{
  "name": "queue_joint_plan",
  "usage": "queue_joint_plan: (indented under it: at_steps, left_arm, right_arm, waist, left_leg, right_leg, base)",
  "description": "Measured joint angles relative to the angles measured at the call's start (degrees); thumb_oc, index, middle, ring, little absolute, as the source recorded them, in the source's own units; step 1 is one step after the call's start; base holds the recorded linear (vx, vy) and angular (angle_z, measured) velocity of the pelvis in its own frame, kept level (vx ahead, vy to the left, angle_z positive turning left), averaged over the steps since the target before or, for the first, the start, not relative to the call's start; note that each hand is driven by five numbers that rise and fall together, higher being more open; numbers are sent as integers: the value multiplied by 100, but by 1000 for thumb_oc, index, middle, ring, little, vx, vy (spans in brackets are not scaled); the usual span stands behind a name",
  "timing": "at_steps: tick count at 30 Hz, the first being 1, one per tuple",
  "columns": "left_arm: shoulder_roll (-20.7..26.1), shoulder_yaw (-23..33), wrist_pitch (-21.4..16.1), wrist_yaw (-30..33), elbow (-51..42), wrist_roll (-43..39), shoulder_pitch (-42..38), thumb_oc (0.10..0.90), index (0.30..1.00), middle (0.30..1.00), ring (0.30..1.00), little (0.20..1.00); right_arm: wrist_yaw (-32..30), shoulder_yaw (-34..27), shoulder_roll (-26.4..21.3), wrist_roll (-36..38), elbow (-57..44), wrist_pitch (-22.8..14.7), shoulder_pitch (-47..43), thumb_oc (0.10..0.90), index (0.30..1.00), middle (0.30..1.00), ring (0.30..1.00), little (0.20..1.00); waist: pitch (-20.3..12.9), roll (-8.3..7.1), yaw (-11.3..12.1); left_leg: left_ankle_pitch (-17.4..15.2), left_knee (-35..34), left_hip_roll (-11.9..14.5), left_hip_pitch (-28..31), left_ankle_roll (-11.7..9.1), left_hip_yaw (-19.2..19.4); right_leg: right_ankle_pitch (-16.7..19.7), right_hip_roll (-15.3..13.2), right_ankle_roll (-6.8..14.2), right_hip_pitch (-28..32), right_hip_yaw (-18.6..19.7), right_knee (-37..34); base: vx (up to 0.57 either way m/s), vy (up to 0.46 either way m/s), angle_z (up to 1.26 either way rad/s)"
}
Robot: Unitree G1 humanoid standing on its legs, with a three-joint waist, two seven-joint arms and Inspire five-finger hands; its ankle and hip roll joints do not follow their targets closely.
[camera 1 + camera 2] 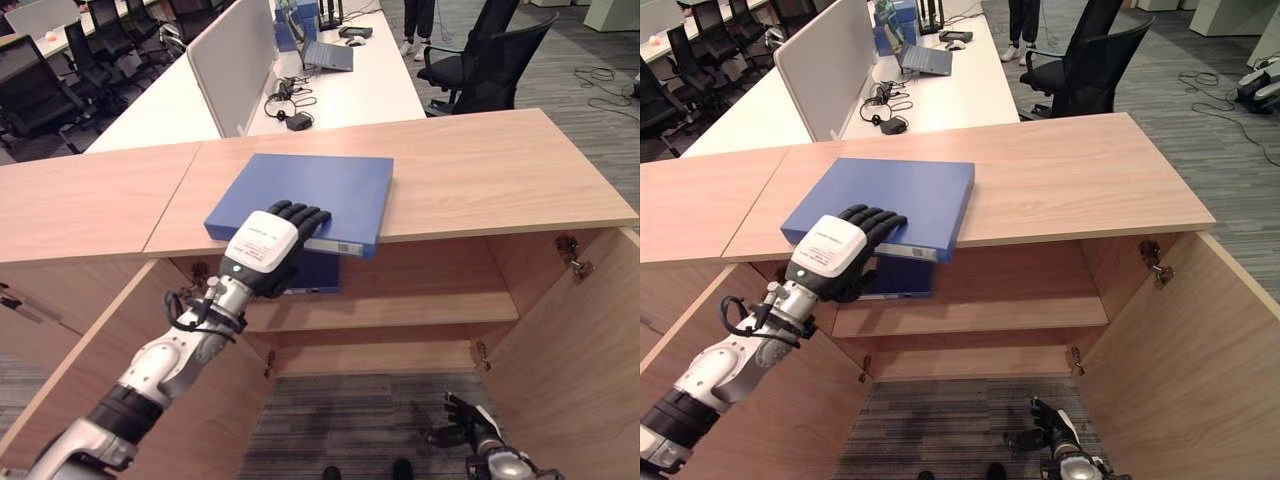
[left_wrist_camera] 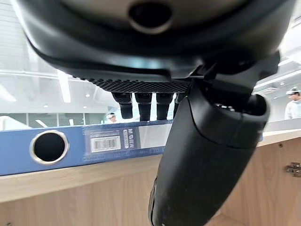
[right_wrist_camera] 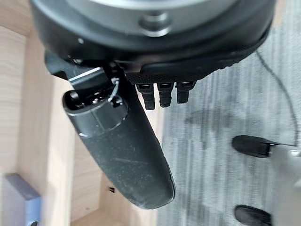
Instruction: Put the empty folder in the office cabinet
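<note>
Wooden cabinet top (image 1: 480,170), blue folder (image 1: 310,190) flat, spine overhanging front edge, left hand (image 1: 270,245) open over spine, right hand (image 1: 470,420) fingers relaxed

A: What is covering the left arm (image 1: 165,365)?
B: Silver-grey shells are alternating with black joints, and a white printed panel is capping the dark left hand (image 1: 272,248).
A: And the right hand (image 1: 466,416)?
B: It is showing black fingers and a silver wrist.

A blue folder (image 1: 300,195) is laid flat on the wooden cabinet top (image 1: 480,170), its near edge hanging over the front a bit. A second blue folder (image 1: 320,275) is kept on the shelf (image 1: 400,310) just below. Further back, a laptop (image 1: 328,55) and headset (image 1: 283,100) are left on the white desk (image 1: 370,90).
</note>
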Motion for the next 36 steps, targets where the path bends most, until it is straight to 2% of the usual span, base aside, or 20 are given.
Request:
queue_joint_plan:
  at_steps: [10, 17, 18, 19, 20, 36]
  left_arm:
    - [-4, -3, 0, 0, -23, -8, 1, 800, 900, 900, 900, 900]
    - [-24, -3, -3, 0, -118, -18, 1, 800, 900, 900, 900, 900]
    - [-24, -3, -3, 0, -120, -18, 2, 765, 848, 848, 848, 848]
    - [-24, -3, -3, 0, -120, -18, 2, 511, 467, 467, 467, 467]
    - [-23, -3, -3, 0, -120, -18, 2, 400, 300, 300, 300, 300]
    - [-178, 31, -45, 6, -517, -246, 16, 400, 300, 300, 300, 300]
  right_arm:
    - [-61, -6, 9, 52, -8, -13, 4, 800, 900, 900, 900, 900]
    - [-62, -5, 25, 70, -8, -9, 32, 800, 900, 900, 900, 900]
    - [-62, -5, 25, 76, -8, -8, 37, 800, 900, 900, 900, 900]
    - [-61, -3, 29, 78, -8, -6, 39, 800, 900, 900, 900, 900]
    - [-61, -3, 33, 79, -8, -4, 39, 800, 900, 900, 900, 900]
    - [-63, -6, 37, 103, -8, 4, 58, 800, 900, 900, 900, 900]
  waist:
    - [-5, -9, -16]
    - [-86, -134, -18]
    - [-87, -134, -17]
    - [-88, -132, -17]
    - [-89, -131, -17]
    - [-151, -44, -18]
  left_leg:
    - [0, -1, 2, 69, 0, -40]
    - [-1, -23, -1, 70, -3, -76]
    - [0, -23, -2, 70, -1, -76]
    - [1, -23, -2, 70, -1, -76]
    - [2, -23, -2, 71, -1, -77]
    - [8, -23, 2, 103, -5, -79]
  right_leg:
    - [-7, 0, -1, 95, -54, 0]
    - [-10, 0, -14, 106, -66, 0]
    - [-8, 0, -17, 106, -67, 0]
    - [-5, -1, -21, 106, -68, 0]
    - [-3, -1, -23, 106, -69, 0]
    - [-15, 3, -7, 138, -68, 0]
  base:
    - [7, 1, 2]
    - [0, 0, 0]
    - [0, 0, 0]
    - [0, 0, 0]
    - [0, 0, 0]
    - [0, 0, 0]
